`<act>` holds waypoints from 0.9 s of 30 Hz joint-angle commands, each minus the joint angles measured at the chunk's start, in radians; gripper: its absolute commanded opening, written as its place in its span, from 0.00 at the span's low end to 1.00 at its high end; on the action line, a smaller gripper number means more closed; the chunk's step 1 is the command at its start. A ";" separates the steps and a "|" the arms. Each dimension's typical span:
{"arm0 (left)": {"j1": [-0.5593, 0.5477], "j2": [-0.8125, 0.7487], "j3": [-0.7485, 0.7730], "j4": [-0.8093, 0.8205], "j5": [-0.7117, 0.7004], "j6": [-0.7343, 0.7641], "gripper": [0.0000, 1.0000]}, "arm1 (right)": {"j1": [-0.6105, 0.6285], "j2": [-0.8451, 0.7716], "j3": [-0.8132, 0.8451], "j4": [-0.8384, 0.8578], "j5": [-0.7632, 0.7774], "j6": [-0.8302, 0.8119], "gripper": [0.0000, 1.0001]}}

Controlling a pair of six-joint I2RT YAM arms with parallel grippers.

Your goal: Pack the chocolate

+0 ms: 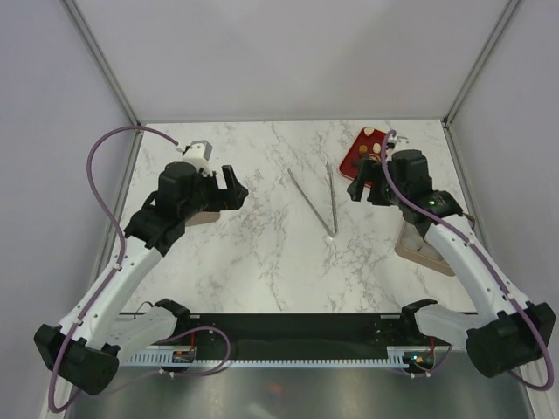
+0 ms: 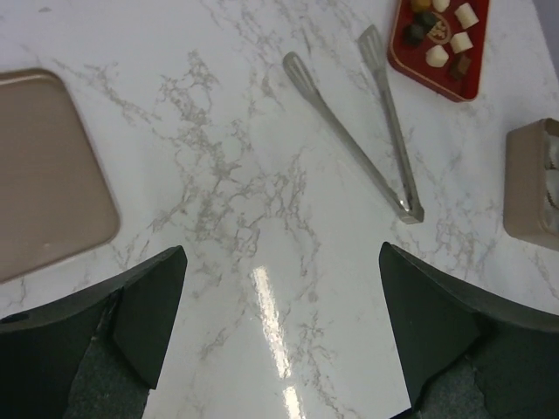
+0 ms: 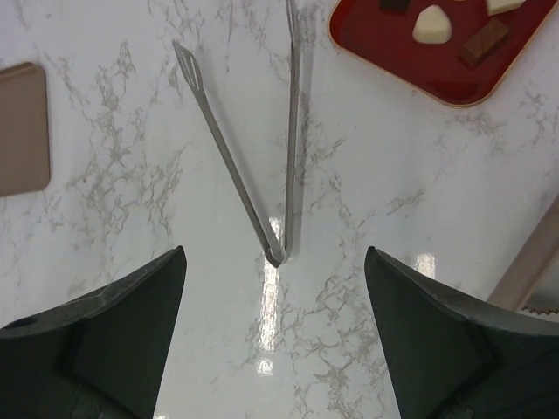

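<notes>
Jaws of right pincer (image 3: 275, 262) apart, empty, well above counter (image 3: 349, 192). Hinge of tongs (image 3: 290, 131) sits between its tips, likely lined up for pickup, since lumps are too small for bare jaws. Ahead-right: chocolate (image 3: 431, 24) on red tray (image 3: 384, 52), unpacked. Close right: box (image 2: 528, 183). Jaws of left pincer (image 2: 279, 279) apart, idle; flat tan piece, maybe lid (image 2: 44, 166), on its left.

On my feed the table (image 2: 262, 218) reads as polished white marble, streaked with glare. Tongs (image 2: 351, 145): bright bare metal. Red tray (image 3: 376, 39) glossy; tan lid (image 2: 44, 166), frame left, smooth, matt. Left fingers (image 2: 148, 314): dull black plastic.
</notes>
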State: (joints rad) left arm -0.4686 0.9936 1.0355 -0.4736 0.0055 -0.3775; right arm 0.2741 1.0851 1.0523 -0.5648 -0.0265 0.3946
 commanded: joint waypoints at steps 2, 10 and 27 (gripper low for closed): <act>0.051 -0.035 -0.066 0.004 0.053 0.028 0.99 | 0.095 0.123 -0.015 0.138 0.046 -0.007 0.92; 0.051 -0.113 -0.112 0.006 0.013 0.063 0.99 | 0.252 0.429 0.012 0.293 0.183 -0.085 0.98; 0.051 -0.127 -0.135 0.006 0.008 0.063 0.99 | 0.272 0.691 0.025 0.447 0.183 -0.177 0.98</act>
State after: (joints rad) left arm -0.4210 0.8635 0.8982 -0.4915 0.0261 -0.3496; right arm 0.5415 1.7473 1.0462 -0.1745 0.1379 0.2523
